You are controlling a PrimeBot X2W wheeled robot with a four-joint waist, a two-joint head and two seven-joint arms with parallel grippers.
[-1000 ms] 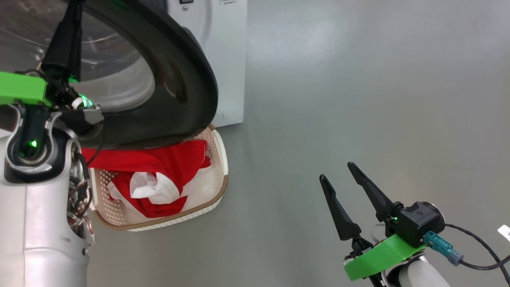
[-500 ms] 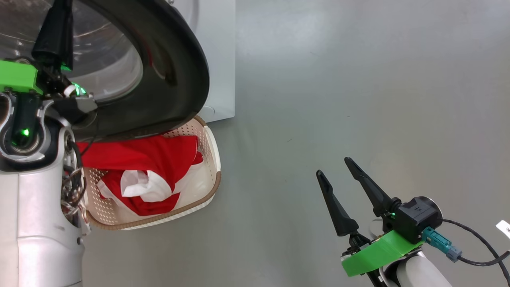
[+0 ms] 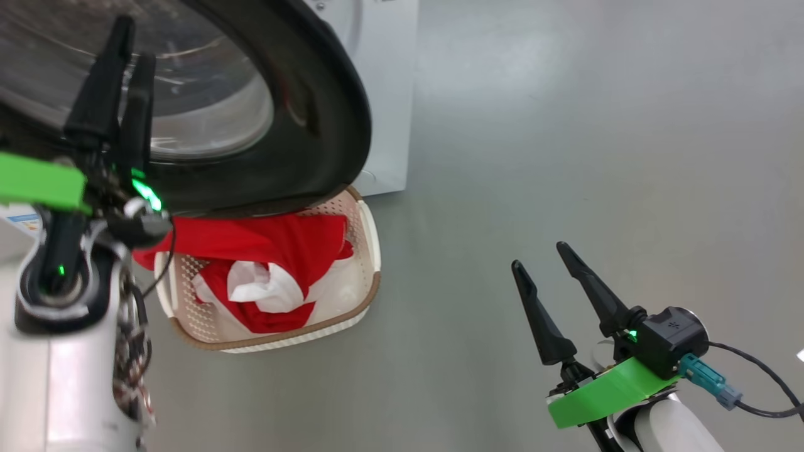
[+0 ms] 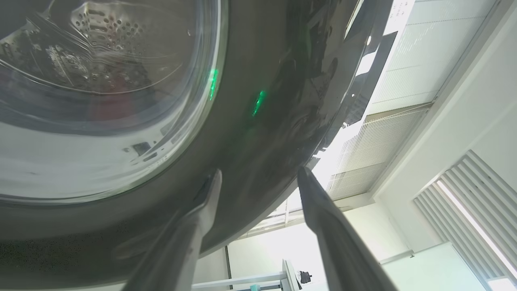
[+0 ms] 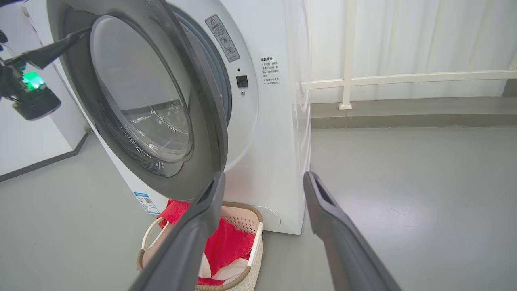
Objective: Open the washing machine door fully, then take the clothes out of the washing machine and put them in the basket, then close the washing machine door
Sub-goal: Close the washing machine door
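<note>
The washing machine door (image 3: pixel 326 125), with its black rim and glass bowl, stands partly swung out from the white washing machine (image 3: pixel 386 94) and hangs over the basket (image 3: pixel 374 251). The red and white clothes (image 3: pixel 295 242) lie in the basket. My left gripper (image 3: pixel 136 41) is open in front of the door's outer face; in the left wrist view its fingers (image 4: pixel 260 171) point at the door rim (image 4: pixel 250 81). My right gripper (image 3: pixel 539 255) is open and empty over the floor, well right of the basket. The right wrist view looks between my right gripper (image 5: pixel 264 174) at the door (image 5: pixel 141 101), basket (image 5: pixel 254 250) and clothes (image 5: pixel 230 242).
Grey floor (image 3: pixel 565 125) stretches to the right of the machine. A white railing (image 5: pixel 404 76) and wall stand behind the machine's far side. A blue label sticker (image 5: pixel 146 202) sits low on the machine's front. A cable (image 3: pixel 754 383) trails from my right wrist.
The left gripper's fingers, pressed together before, now stand apart. The head camera has shifted, so the whole picture moved. The right gripper stays open in about the same place.
</note>
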